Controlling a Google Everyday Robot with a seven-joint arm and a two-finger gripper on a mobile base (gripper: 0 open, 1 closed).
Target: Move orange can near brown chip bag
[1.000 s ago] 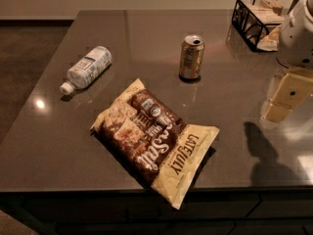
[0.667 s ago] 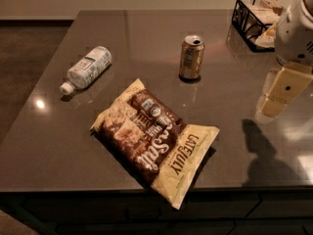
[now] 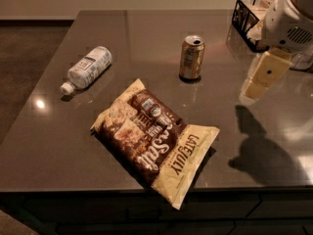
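Note:
The orange can [image 3: 191, 58] stands upright on the dark table, at the middle back, its silver top open. The brown chip bag [image 3: 154, 140] lies flat in front of it and a little left, reaching the table's front edge. My gripper [image 3: 262, 75] hangs above the table at the right, some way right of the can and apart from it. It holds nothing that I can see. Its shadow falls on the table at the front right.
A white plastic bottle [image 3: 87, 68] lies on its side at the left of the table [image 3: 58, 146]. A black wire basket [image 3: 250, 14] with things in it stands at the back right corner, behind my arm.
My gripper has moved a little to the left and toward the back, closer to the can. The can, bag and bottle have not moved.

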